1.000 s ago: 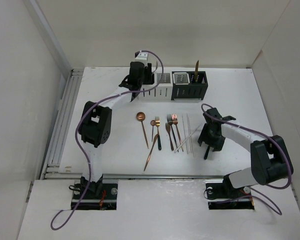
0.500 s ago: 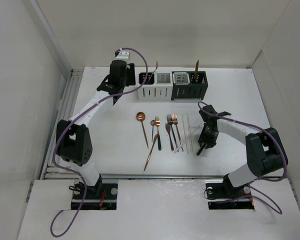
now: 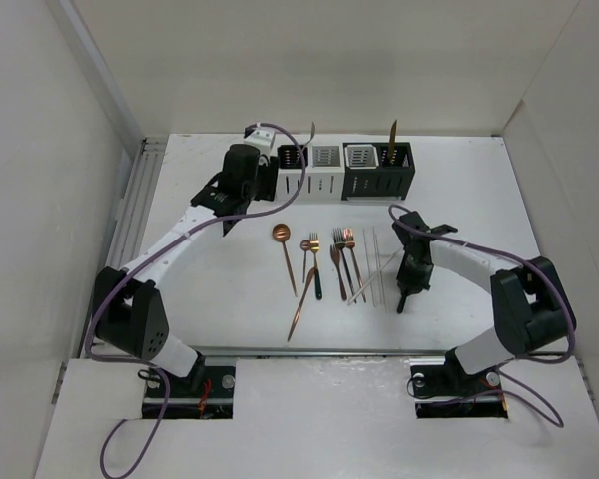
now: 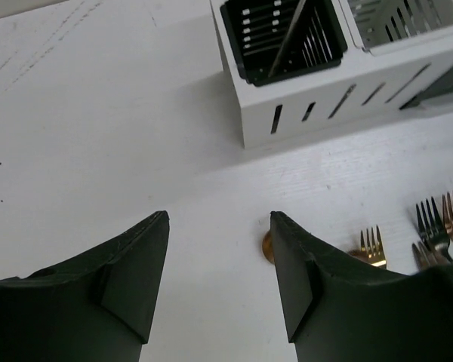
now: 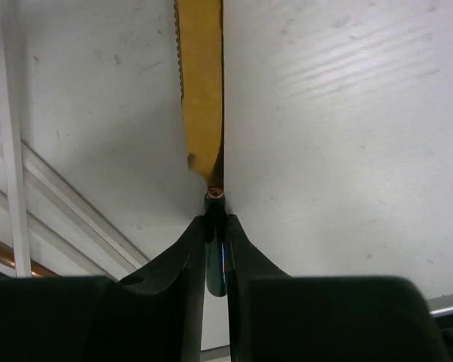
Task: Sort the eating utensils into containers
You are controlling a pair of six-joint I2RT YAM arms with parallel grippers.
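The right claw [image 5: 215, 226] is clamped on the dark handle of a gold knife [image 5: 200, 90]. The blade runs straight ahead of its fingertips, along the tabletop [image 5: 347, 113]. The containers [image 3: 314, 186] stand well apart from it. The left claw [image 4: 219, 279], jaws apart and empty, hovers just short of them.

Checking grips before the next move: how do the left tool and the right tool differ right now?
The left tool stands open and empty; the right tool is closed on a dark-handled knife. The left tool hovers by the white holder; the right tool is beside the white sticks. Both are black.
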